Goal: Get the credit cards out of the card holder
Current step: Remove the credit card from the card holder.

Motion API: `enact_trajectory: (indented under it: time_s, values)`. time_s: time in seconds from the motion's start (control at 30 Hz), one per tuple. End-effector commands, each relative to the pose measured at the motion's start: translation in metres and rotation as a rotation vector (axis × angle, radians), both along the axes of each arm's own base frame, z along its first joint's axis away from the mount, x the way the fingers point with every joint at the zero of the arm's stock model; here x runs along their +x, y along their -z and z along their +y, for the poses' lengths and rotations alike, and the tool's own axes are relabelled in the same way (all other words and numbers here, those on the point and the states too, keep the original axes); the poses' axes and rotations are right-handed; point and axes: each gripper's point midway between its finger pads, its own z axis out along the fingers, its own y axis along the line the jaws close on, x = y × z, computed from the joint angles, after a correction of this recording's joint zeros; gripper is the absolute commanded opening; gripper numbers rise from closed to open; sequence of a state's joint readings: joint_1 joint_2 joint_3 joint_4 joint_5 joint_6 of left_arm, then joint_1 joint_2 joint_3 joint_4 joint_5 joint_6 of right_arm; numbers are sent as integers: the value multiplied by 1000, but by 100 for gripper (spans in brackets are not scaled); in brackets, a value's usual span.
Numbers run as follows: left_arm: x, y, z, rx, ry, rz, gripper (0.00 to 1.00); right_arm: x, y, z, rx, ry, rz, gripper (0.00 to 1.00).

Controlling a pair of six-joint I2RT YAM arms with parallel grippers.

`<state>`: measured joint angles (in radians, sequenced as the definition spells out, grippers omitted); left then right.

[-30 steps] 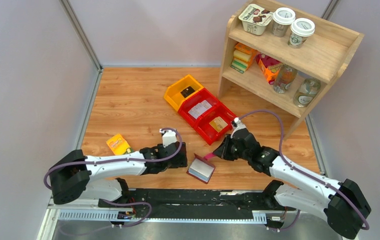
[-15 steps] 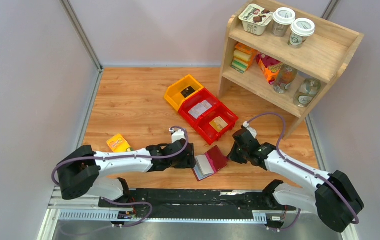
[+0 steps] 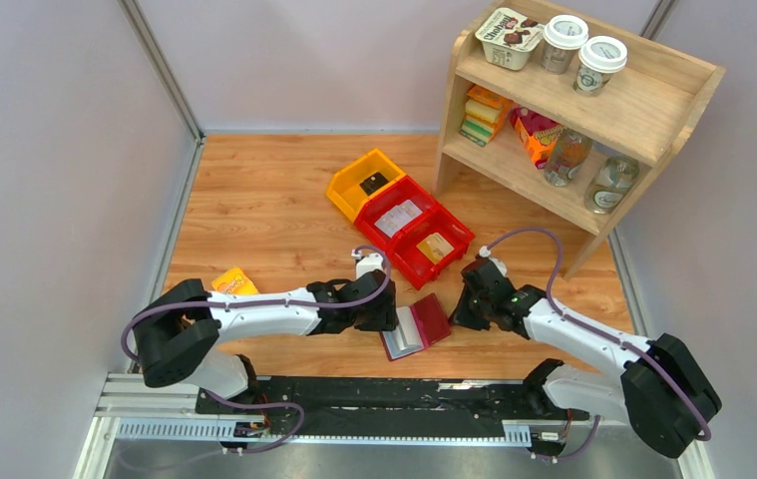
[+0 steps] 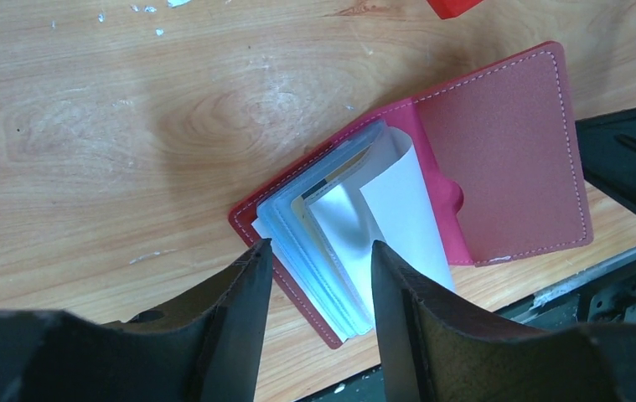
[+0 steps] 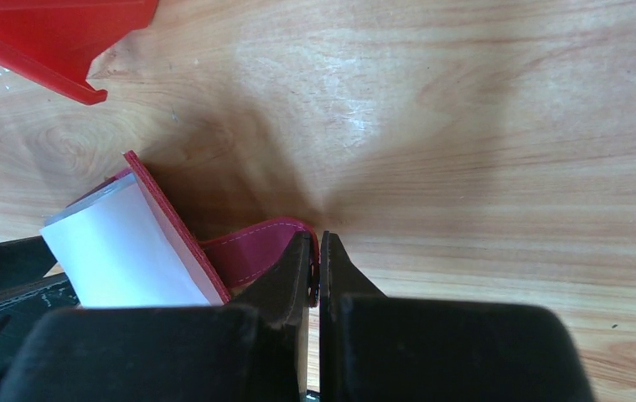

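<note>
left gripper (image 4: 318, 251) first: jaws apart, about half spread, straddling the fanned pale grey-blue pockets (image 4: 297, 239) at their near edge. whether the fingers (image 4: 247, 285) touch the sleeves, i cannot tell. nothing is in its grasp. right gripper (image 5: 315, 243): fingers pressed together on the outer edge of the maroon cover flap (image 5: 255, 247), pinning the card holder (image 3: 432, 317) from its 3 o'clock side, with the left arm in at 9 o'clock. the holder lies open near the table's (image 3: 254, 200) 6 o'clock edge, with the red bin (image 3: 464, 238) at its 12 o'clock. the credit cards (image 4: 335, 176) sit inside the pockets; only one dark-edged sliver peeks out at the top of the fan.

handling, as i read it: the cards are light, stiff and slick, the sleeves soft and floppy, so a pinch could catch plastic leaf rather than card. best hold looks like a card's exposed short edge, drawn straight out along the pocket while the flap is clamped.
</note>
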<state>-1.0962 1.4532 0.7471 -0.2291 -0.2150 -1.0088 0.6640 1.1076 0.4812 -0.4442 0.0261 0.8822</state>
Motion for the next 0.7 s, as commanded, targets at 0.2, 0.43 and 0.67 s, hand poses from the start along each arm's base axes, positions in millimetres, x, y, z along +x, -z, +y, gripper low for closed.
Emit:
enact_trajectory:
  time_s: [0.2,0.43,0.67]
  values:
    - [6,-29,-32,-120,48,-21,54,-1,0,23,128,-45,7,0]
    - [4,-26,-39,-141,52,1,54,-3,3,36,209,-36,27,0]
    - [5,-29,-47,-174,62,-6,55,-3,2,49,242,-54,29,3]
